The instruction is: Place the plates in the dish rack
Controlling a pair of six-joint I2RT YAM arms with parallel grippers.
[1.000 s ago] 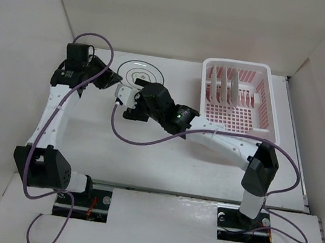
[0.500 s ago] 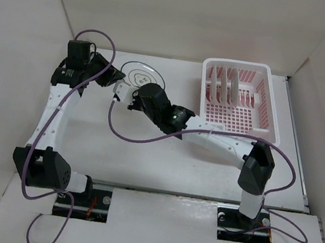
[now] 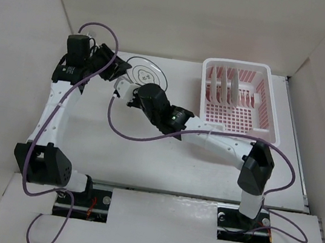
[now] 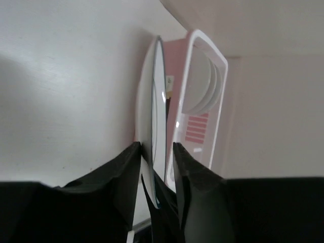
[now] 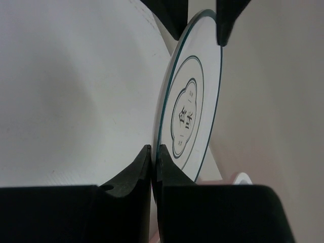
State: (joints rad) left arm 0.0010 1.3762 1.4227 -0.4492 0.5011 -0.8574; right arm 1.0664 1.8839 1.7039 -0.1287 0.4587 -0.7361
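A white plate (image 3: 144,72) with a dark teal rim ring is held up off the table at the back left, edge-on in the left wrist view (image 4: 154,101). My right gripper (image 3: 125,90) is shut on its near rim (image 5: 154,148), and the plate's face (image 5: 195,96) shows a centre motif. My left gripper (image 3: 117,66) straddles the opposite rim with its jaws parted (image 4: 156,146), a gap showing beside one finger. The pink dish rack (image 3: 237,64) stands at the back right, with plates (image 3: 228,85) upright in it.
White enclosure walls stand close behind and to both sides. The rack's white rim (image 4: 220,66) lies just beyond the held plate in the left wrist view. Purple cables loop over both arms.
The right gripper moved in from open and closed on the plate's rim. The left gripper, shut on the plate before, has parted its jaws and shifted slightly back.
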